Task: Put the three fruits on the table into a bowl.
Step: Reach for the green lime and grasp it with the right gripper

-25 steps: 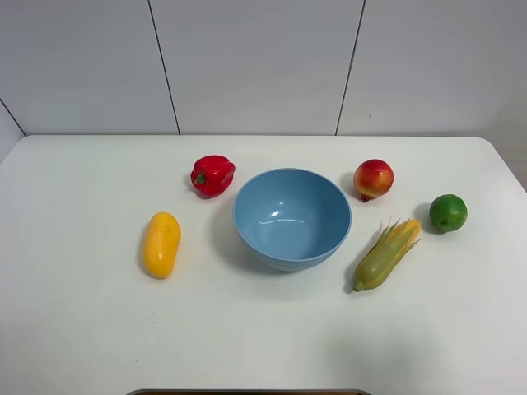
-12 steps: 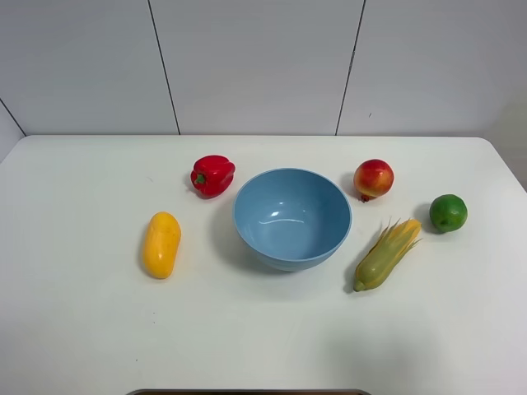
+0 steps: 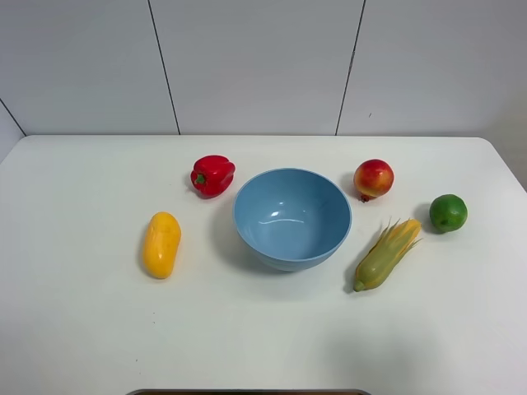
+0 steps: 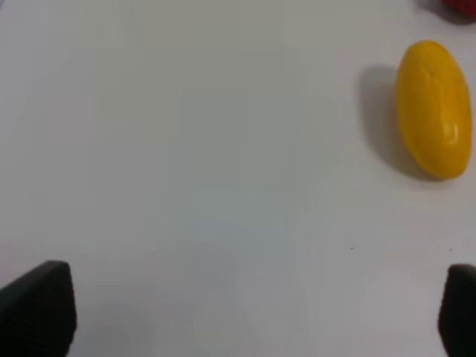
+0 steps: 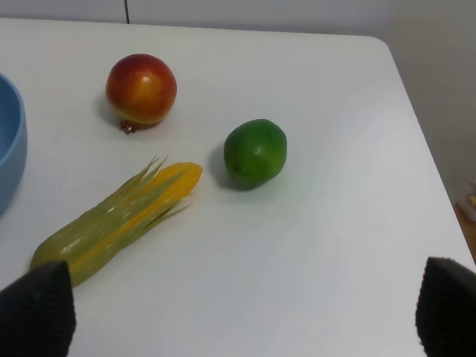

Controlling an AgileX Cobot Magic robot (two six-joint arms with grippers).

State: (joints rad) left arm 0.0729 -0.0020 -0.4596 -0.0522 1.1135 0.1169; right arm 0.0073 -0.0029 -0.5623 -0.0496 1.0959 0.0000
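Observation:
The light-blue bowl (image 3: 292, 216) stands empty in the middle of the white table (image 3: 247, 329). The yellow-orange mango (image 3: 161, 244) lies to its left and shows in the left wrist view (image 4: 433, 108). The red-and-yellow apple-like fruit (image 3: 373, 178) sits right of the bowl, with the green lime (image 3: 448, 212) further right; both show in the right wrist view, the fruit (image 5: 141, 88) and the lime (image 5: 255, 152). No gripper shows in the exterior view. My left gripper (image 4: 245, 316) and right gripper (image 5: 242, 312) are open and empty, with only fingertips (image 4: 41, 305) (image 5: 37, 309) in view.
A red bell pepper (image 3: 212, 174) sits behind and left of the bowl. A corn cob with husk (image 3: 385, 253) lies at the bowl's right front and shows in the right wrist view (image 5: 119, 219). The table's right edge (image 5: 416, 134) is close to the lime.

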